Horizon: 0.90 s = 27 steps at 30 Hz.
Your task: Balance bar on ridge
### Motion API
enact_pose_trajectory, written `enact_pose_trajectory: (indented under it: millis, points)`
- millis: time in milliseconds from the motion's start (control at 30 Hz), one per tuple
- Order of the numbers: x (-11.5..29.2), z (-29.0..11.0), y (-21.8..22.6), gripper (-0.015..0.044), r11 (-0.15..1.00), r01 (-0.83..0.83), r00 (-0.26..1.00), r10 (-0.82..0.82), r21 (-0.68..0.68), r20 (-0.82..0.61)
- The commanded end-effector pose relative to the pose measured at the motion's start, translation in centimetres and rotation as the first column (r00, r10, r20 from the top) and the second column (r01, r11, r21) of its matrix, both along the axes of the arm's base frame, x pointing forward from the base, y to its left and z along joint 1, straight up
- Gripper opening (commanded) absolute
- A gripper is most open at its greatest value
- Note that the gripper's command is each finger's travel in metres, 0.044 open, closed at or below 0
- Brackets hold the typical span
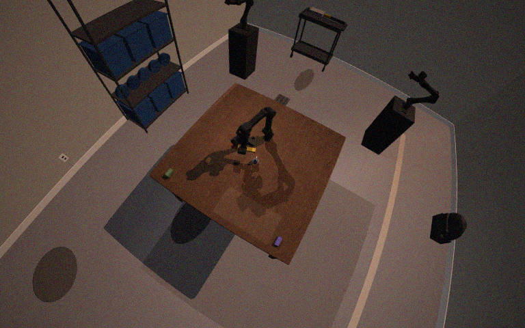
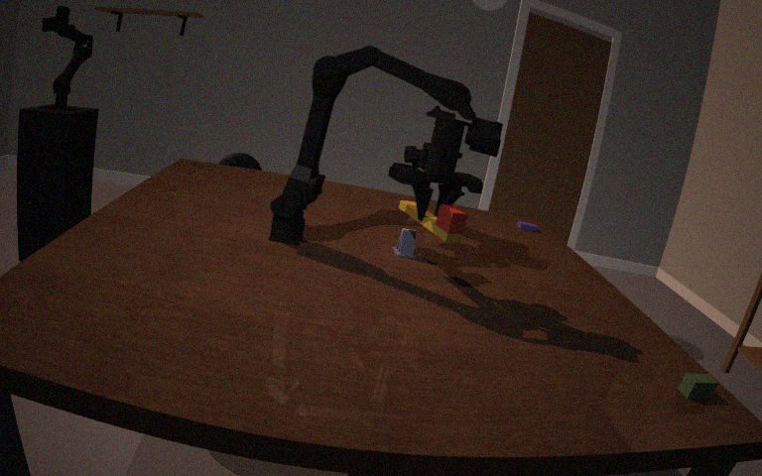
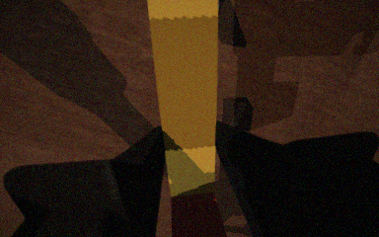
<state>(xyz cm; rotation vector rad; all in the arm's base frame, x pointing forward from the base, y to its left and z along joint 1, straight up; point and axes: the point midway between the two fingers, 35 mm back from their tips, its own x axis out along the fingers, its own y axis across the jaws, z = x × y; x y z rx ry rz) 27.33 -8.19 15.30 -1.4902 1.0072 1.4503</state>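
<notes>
Pincer [image 2: 430, 208] clamped on the yellow bar [image 2: 422, 219], and the bar is up off the table [image 2: 224, 292], carried in the air with the red block [image 2: 451, 218] fixed at its near end. That block matters: it likely weights one end, so the balance point probably sits nearer the red end than the bar's middle. The ridge [image 2: 405, 242], a small grey wedge, stands on the table just below and to the camera-side of the load, apart from it.

To do this well, bring the bar across the ridge's top edge at a right angle, keep it level on the way down, and lower slowly until the edge takes the weight. Open the fingers gently and lift straight up, so nothing nudges the bar off.

From the wrist view, the bar [image 3: 185, 84] runs straight away between the two dark fingers, gripped across its width near the red end.

Now the pose: base planted toward the table's far side, upper arm rising steeply, forearm reaching out and down, wrist pointing the pincer straight down over the load.
</notes>
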Motion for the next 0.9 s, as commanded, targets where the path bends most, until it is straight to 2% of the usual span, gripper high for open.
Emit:
enact_pose_trajectory:
  millis: [0, 867]
  points:
    - [0.1, 0.2, 1.8, 0.0, 1.0, 0.025, 1.0, -0.025, 0.001, 0.005]
    - [-0.9, 0.1, 11.9, 0.0, 0.985, 0.173, 0.985, -0.173, 0.015, 0.003]
